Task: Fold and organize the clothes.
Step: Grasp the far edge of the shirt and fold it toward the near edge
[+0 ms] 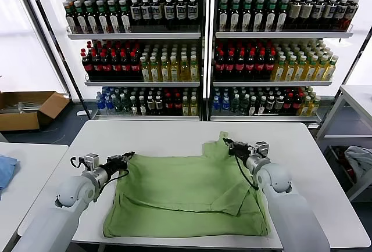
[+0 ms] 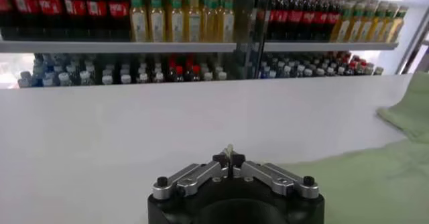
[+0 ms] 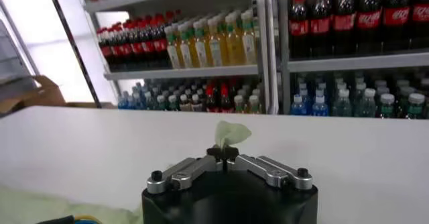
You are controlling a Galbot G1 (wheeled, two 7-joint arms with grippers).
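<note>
Both claws, left [image 1: 129,155] and right [image 1: 227,143], pinch what looks like polo shirt [image 1: 186,191] edges on white table [image 1: 145,133]; bottle shelves [image 1: 203,34] behind.

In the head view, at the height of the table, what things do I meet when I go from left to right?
Blue cloth → left gripper, shut on the shirt's edge → green polo shirt → right gripper, shut on the shirt's far edge → bare table → grey-blue fabric bundle.
</note>
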